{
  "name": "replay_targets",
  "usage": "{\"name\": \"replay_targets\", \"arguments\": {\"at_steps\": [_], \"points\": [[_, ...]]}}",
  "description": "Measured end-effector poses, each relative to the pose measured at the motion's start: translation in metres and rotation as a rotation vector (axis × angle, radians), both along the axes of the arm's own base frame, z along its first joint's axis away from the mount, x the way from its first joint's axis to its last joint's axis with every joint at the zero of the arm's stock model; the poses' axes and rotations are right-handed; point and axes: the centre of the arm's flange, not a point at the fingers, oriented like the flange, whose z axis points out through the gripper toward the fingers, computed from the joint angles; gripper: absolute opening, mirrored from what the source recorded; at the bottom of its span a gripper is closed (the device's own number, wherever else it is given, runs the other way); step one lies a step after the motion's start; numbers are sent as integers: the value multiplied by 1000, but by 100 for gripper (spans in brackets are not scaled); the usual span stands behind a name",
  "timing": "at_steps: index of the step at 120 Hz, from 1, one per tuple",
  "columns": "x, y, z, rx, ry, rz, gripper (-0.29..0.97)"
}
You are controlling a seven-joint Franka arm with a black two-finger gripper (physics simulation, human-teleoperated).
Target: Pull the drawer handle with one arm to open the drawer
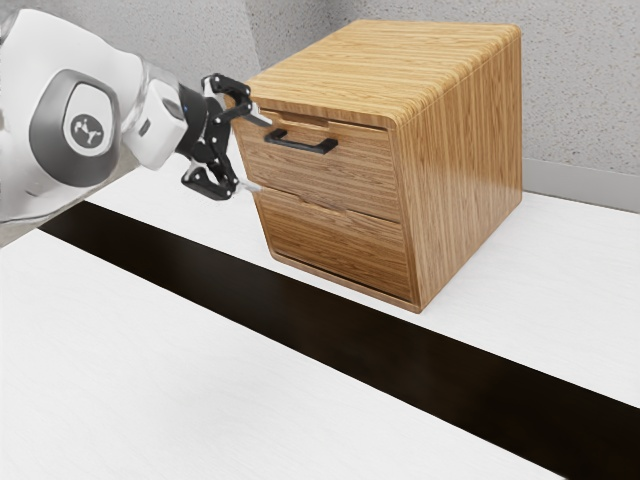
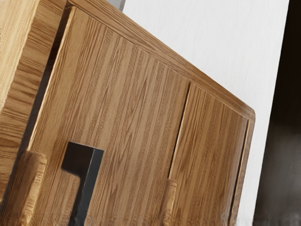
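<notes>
White table with a black stripe (image 1: 150,390): lower frame | light-oak wooden two-drawer cabinet (image 1: 455,150): upper centre-right, standing on table | upper wood-grain drawer front (image 1: 345,172): cabinet's top half | black two-finger gripper (image 1: 252,152): upper left, fingers spread wide, grasping nothing | black bar drawer handle (image 1: 300,142): on upper drawer, just right of fingertips.

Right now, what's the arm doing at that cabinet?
The Franka arm has brought its gripper up to the front of the wooden cabinet, by the end of the top drawer toward the exterior view's left. The fingers are open and hold nothing. The black handle sits free, just toward the exterior view's right of the gripper. The top drawer looks about flush with the lower drawer, so the pull is not yet done.
</notes>
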Motion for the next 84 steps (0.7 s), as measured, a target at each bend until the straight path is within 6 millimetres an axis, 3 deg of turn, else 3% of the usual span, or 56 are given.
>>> {"name": "replay_targets", "arguments": {"at_steps": [8, 19, 28, 54, 74, 84], "points": [[2, 19, -2, 49, -6, -21, 67], [17, 25, -12, 106, -2, -76, 67], [38, 20, -16, 148, -4, -135, 67], [60, 3, -36, 227, 10, -277, 66], [66, 28, -28, 259, -24, -289, 65], [64, 31, -24, 250, -42, -303, 54]]}}
